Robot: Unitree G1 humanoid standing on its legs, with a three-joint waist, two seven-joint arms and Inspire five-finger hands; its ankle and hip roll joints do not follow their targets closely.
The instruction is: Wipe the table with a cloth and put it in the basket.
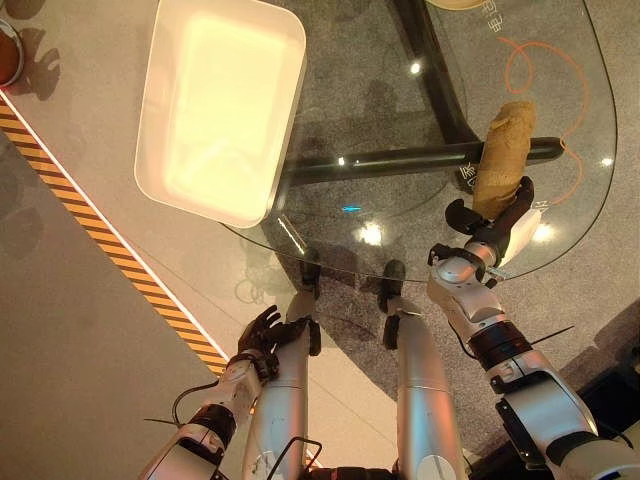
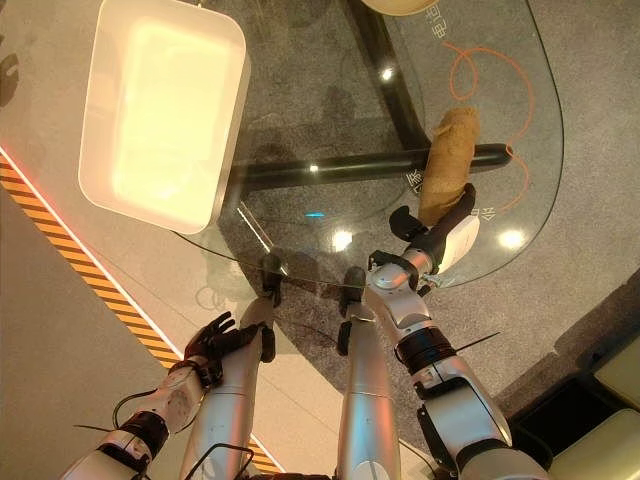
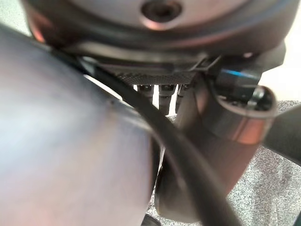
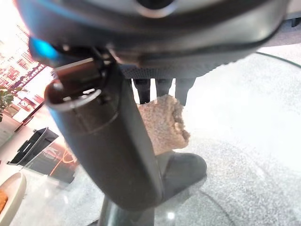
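Resting on the glass table [image 1: 400,120], the tan cloth [image 1: 503,155] was between the right hand's open fingers; the white basket [image 1: 220,105] sat at the table's left; the left hand [image 1: 262,333] hung relaxed over grey floor [image 1: 70,330].

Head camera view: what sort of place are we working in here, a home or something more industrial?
Probably a lab or showroom floor, not a home. A glass table stands on speckled grey flooring, with black-and-yellow hazard tape marking the floor beside it. The white basket and the tan cloth by the right hand look staged.
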